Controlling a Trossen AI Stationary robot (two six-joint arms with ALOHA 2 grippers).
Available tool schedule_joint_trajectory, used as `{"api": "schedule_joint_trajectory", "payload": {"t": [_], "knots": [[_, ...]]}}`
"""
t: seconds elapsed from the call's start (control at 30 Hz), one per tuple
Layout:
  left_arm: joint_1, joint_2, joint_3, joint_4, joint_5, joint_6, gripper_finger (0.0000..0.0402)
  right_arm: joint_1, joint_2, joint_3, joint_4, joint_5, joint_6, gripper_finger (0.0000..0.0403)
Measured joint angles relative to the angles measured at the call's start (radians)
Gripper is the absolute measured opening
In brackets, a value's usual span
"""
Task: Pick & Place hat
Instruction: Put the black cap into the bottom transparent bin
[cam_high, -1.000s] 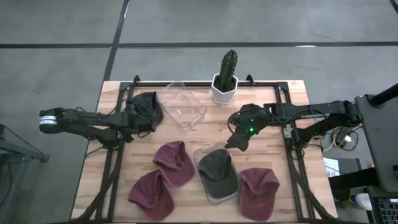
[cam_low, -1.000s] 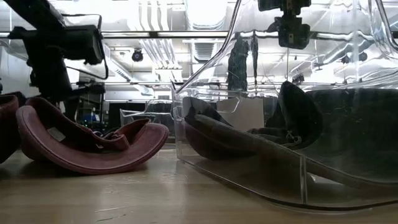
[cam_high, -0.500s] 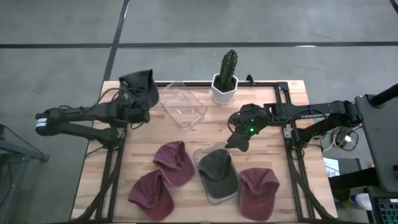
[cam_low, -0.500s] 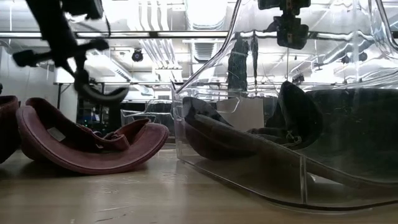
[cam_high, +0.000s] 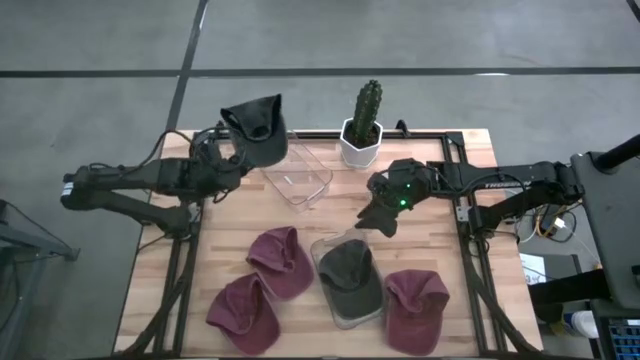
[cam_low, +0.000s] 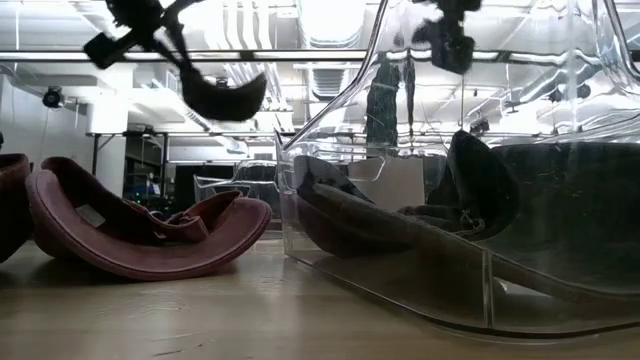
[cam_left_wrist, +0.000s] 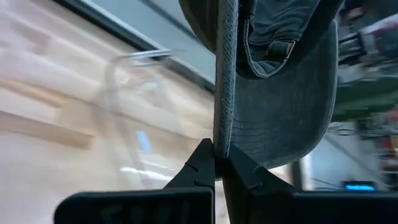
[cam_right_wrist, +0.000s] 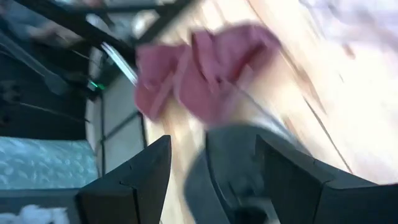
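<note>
A dark grey cap (cam_high: 256, 125) hangs in the air by the table's far-left part, beside an empty clear bin (cam_high: 296, 170). My left gripper (cam_high: 237, 160) is shut on it; the low view shows the cap (cam_low: 226, 95) high above the table. My right gripper (cam_high: 380, 214) hovers open over the table's middle, near a second clear bin (cam_high: 342, 312) that holds another dark cap (cam_high: 350, 275). In the right wrist view, that gripper (cam_right_wrist: 212, 149) looks down on this dark cap (cam_right_wrist: 233, 168). My left gripper pinches the dark grey cap by a stitched stiff edge (cam_left_wrist: 222, 127), which looks like the brim seen edge-on, between its two fingertips (cam_left_wrist: 202, 163). The cap is lifted clear of the table. Its hollow inside with the back strap (cam_left_wrist: 273, 46) faces the wrist camera.
Three maroon caps lie on the near half of the table (cam_high: 281, 262), (cam_high: 243, 316), (cam_high: 416, 308). A cactus in a white pot (cam_high: 362, 128) stands at the far edge, right of the empty bin. Bare wood shows between the two bins.
My left gripper has lifted the dark grey cap off the table's far-left area and carried it up and to the right, toward the empty bin; the cap now hangs clear. My right gripper has shifted slightly toward the far edge and stays open.
</note>
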Motion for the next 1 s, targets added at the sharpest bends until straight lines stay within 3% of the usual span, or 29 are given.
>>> {"api": "schedule_joint_trajectory", "payload": {"t": [0.2, 0.47, 1.0], "knots": [[-0.098, 0.060, 0.013, 0.191, -0.101, 0.042, 0.0006, -0.005, 0.006, 0.000, 0.238, 0.031, 0.024, 0.0226], [-0.201, 0.163, 0.013, 0.398, -0.262, 0.082, 0.0006, -0.040, 0.000, 0.000, 0.390, 0.309, 0.060, 0.0226], [-0.269, 0.295, 0.013, 0.621, -0.243, 0.151, 0.0006, -0.113, 0.019, 0.000, 0.463, 0.333, 0.082, 0.0226]]}}
